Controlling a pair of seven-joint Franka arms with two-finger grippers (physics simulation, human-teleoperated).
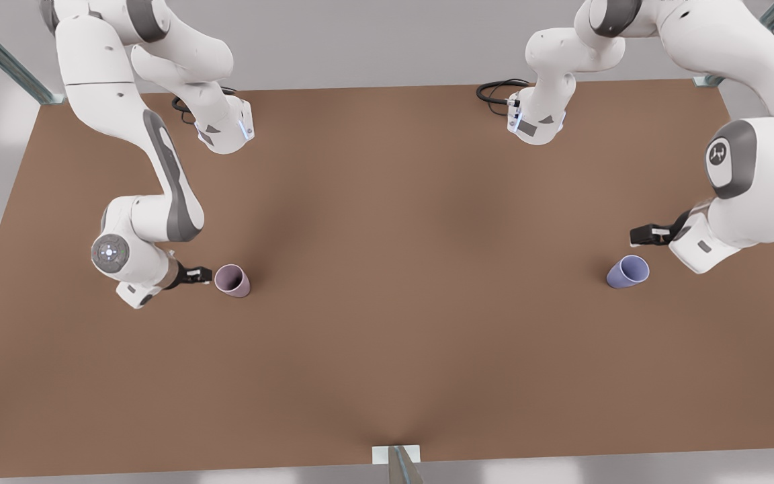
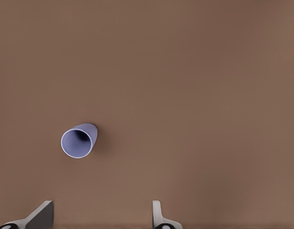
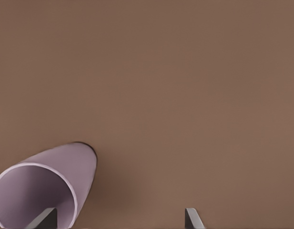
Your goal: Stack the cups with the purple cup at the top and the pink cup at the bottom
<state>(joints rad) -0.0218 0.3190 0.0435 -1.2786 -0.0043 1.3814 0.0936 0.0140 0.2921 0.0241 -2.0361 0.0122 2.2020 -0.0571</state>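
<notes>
- The pink cup (image 1: pixel 232 280) stands upright on the brown table (image 1: pixel 387 349), far to the front view's left of the purple cup; it looks light, stiff and smooth-walled, best pinched across the rim
- The right gripper (image 1: pixel 204 274) sits low, just beside the pink cup, its fingers (image 3: pixel 193 218) spread, one of them at the cup's rim, holding nothing
- The purple cup (image 1: pixel 628 271) stands upright too, equally light and likely to tip if nudged
- The left gripper (image 1: pixel 641 235) hovers near the purple cup, higher, fingers (image 2: pixel 157 214) apart and empty, wrist angled down
</notes>
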